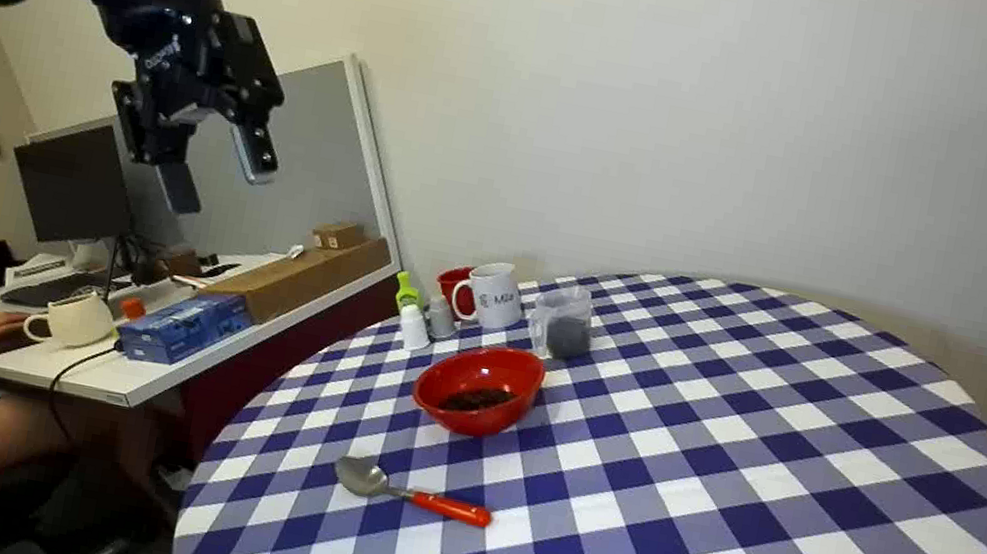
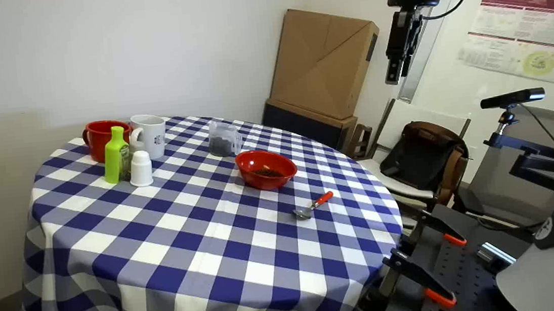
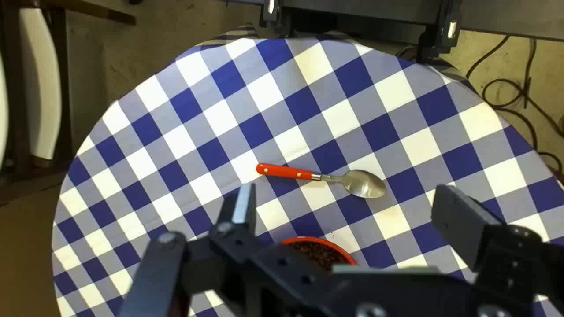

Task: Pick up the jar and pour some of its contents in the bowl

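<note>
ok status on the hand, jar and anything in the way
Hand open, empty, well above the tablecloth. Jar on it, not yet grasped, dark contents inside. Red bowl near jar, may crowd the approach.

bowl (image 2: 265, 181): glossy, smooth | jar (image 1: 561, 309): clear, plastic-looking | spoon (image 3: 317, 176): shiny metal, glossy handle (image 3: 284, 171) | tablecloth (image 1: 773, 479): matt cloth

Pale wall (image 1: 733, 126) behind a round, cloth-covered table (image 1: 755, 465)
</note>
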You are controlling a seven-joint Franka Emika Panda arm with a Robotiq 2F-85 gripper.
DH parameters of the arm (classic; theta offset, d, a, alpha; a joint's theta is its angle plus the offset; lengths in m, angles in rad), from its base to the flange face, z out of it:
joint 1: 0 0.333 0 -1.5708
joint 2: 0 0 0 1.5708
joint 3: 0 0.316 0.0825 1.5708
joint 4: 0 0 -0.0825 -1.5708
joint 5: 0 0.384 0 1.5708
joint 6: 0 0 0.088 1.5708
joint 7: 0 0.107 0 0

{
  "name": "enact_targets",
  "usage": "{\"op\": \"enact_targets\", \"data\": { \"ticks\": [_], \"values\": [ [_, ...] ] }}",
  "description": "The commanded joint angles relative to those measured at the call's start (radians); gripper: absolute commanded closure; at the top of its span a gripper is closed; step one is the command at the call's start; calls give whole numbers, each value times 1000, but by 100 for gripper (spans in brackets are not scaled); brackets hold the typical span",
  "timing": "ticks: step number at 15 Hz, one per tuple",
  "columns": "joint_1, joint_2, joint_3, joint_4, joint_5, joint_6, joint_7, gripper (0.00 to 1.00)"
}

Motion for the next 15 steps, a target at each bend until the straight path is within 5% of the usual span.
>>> {"op": "enact_targets", "data": {
  "ticks": [1, 7, 15],
  "values": [
    [18, 1, -16, 2, -9, -3, 8, 0],
    [-8, 228, -32, 160, -72, 13, -9, 0],
    [-7, 678, -86, 551, -14, 22, -33, 0]
  ]
}}
